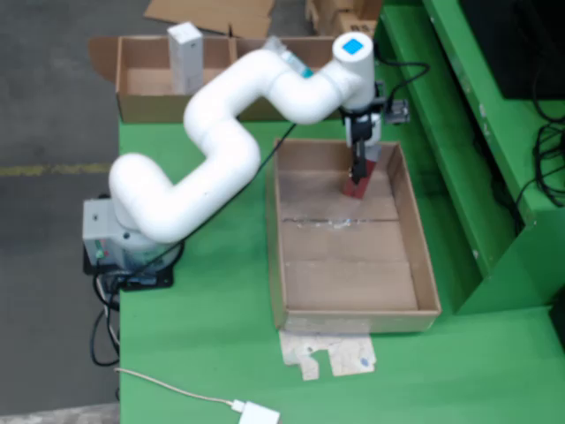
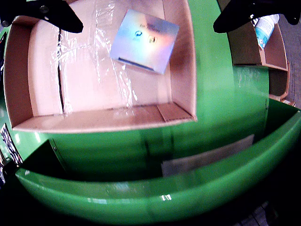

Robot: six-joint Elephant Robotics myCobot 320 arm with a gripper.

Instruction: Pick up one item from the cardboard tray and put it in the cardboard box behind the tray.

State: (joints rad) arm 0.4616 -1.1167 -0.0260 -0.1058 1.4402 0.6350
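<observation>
A cardboard tray (image 1: 300, 265) lies on the green table. One small box sits near its far end; it looks red in the overhead view (image 1: 357, 188) and shows a shiny silver top in the wrist view (image 2: 144, 41). My gripper (image 1: 357, 173) hangs straight over this box. In the wrist view the gripper (image 2: 146, 26) is open, its black fingers (image 2: 51, 12) spread wide to either side of the box and well apart from it. The cardboard box (image 1: 141, 97) stands behind the tray and holds an upright white carton (image 1: 185, 57) and a bottle (image 2: 265, 26).
A raised green frame (image 1: 459, 150) runs along the tray's right side. A cardboard scrap (image 1: 331, 355) lies in front of the tray, and a white plug with its cable (image 1: 258, 413) lies at the table's front edge. The arm's base (image 1: 115, 234) is at the table's left edge.
</observation>
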